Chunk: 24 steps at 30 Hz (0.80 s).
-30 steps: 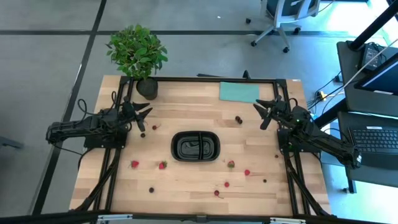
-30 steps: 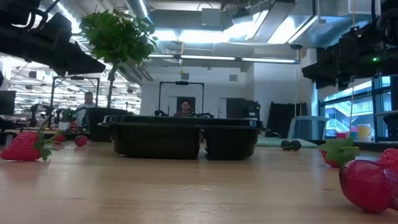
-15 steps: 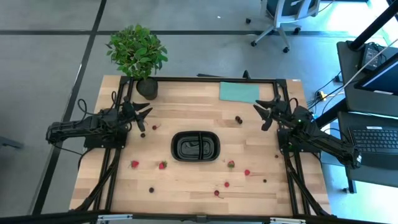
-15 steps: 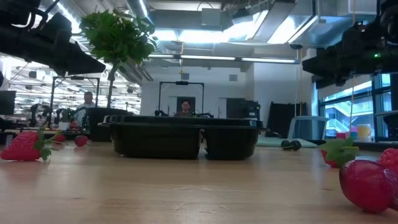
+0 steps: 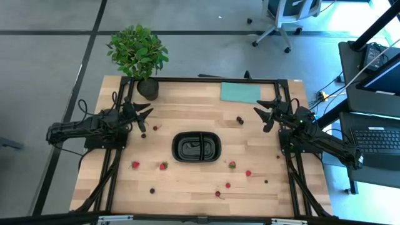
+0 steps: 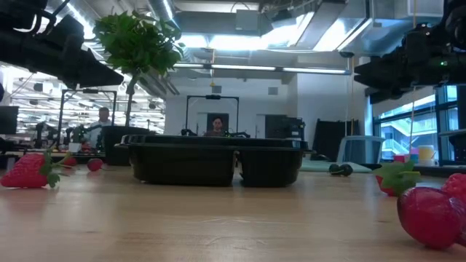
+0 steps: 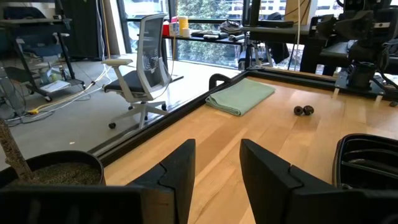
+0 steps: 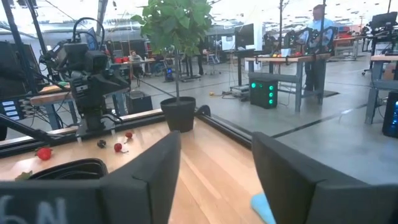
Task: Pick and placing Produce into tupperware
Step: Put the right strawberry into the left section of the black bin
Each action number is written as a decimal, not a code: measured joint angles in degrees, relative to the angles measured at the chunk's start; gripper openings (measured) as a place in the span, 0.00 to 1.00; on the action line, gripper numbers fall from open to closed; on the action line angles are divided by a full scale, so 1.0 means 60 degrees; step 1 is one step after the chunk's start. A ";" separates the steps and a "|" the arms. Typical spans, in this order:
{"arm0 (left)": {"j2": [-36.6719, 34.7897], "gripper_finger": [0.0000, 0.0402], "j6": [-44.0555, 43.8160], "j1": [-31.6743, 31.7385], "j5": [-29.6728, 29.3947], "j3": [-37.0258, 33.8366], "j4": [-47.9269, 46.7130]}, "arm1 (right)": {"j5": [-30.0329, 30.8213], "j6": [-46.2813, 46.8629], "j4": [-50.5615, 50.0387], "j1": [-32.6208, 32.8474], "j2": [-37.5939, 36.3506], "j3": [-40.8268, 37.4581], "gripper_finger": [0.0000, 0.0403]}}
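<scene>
Right gripper (image 5: 264, 114) jaws have spread wider; left gripper (image 5: 142, 116) jaws apart, empty; plant (image 5: 138, 52), cloth (image 5: 239, 92) nearby.

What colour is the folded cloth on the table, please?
Teal cloth; it shows best in the high view.

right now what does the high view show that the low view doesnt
Only the high view shows both arms whole with the left fingers and right fingers open and empty, and every scattered fruit. Only the low view shows people seated in the room behind. Both show the black tray, the potted plant and strawberries.
</scene>
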 joint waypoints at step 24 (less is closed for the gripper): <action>-0.0002 0.30 0.0736 0.0004 -0.0001 0.0000 0.0007 | -0.2303 -0.0107 -0.0521 0.1021 0.1062 0.0464 0.62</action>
